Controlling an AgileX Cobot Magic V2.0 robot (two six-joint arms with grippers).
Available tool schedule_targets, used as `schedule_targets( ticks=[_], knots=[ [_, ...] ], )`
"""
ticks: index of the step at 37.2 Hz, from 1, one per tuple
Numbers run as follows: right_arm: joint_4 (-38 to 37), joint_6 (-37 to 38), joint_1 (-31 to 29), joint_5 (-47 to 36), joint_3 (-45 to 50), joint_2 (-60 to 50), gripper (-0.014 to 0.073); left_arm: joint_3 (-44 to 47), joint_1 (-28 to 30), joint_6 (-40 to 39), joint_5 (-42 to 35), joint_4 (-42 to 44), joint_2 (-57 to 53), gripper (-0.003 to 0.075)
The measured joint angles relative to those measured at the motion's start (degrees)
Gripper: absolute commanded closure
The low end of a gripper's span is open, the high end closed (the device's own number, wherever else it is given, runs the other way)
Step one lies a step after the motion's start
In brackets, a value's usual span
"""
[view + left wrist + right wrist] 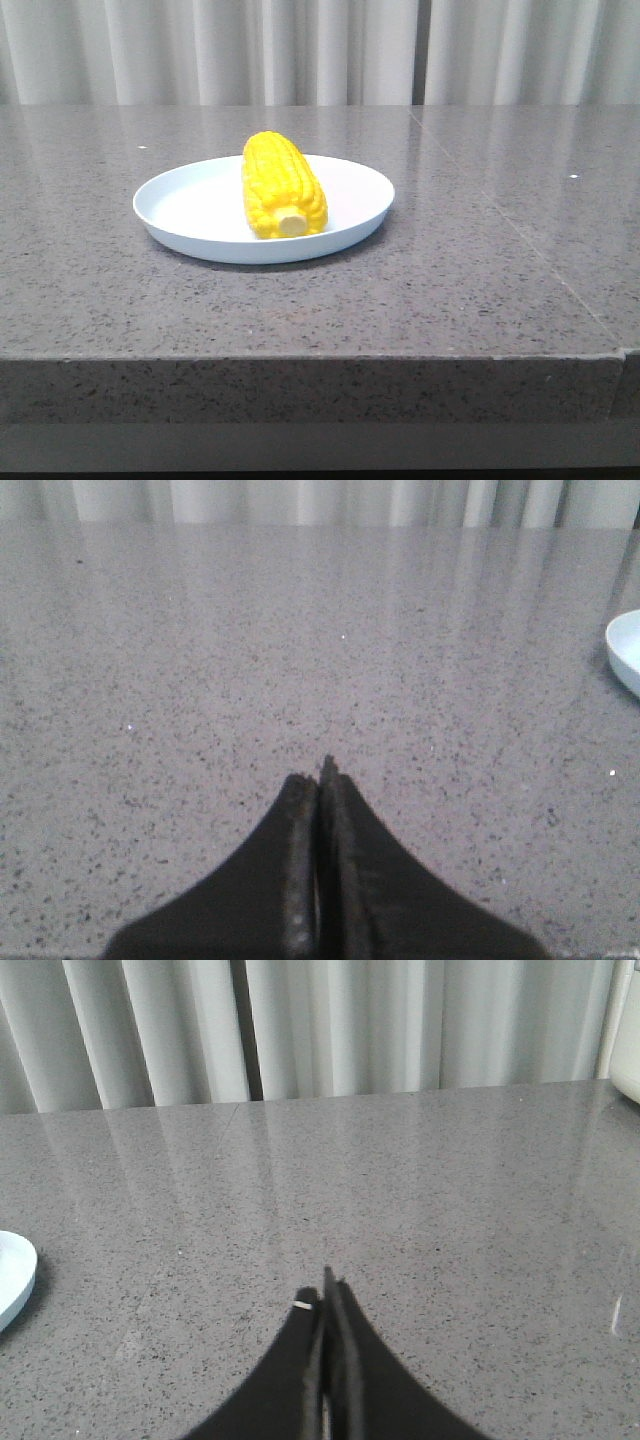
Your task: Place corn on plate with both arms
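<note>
The grey speckled bench [300, 300] is the biggest thing here, and pale curtains [200, 50] hang behind it. On the bench stands the plate [185, 205], round and pale blue-white, with a low rim. The corn [283, 187] lies inside the plate, a little to the right of its middle. Its long axis runs from the far side toward the front edge of the bench, and its pale stub end faces the front camera.

The left tool [320, 780] is closed, its two black fingers pressed together with nothing between them, above bare bench; the plate edge is well apart from it. The right tool [328, 1295] is closed too, holding nothing, with the plate rim far at the side.
</note>
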Motion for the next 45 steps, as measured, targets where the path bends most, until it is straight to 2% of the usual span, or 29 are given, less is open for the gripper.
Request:
schedule_targets(
  ticks=[5,13,45],
  knots=[
    [0.0,0.0,0.0,0.0,0.0,0.0,0.0657,0.0,0.0,0.0,-3.93,0.0,0.0,0.0741],
    [0.0,0.0,0.0,0.0,0.0,0.0,0.0657,0.0,0.0,0.0,-5.33,0.0,0.0,0.0741],
    [0.0,0.0,0.0,0.0,0.0,0.0,0.0657,0.0,0.0,0.0,-5.55,0.0,0.0,0.0741]
  ],
)
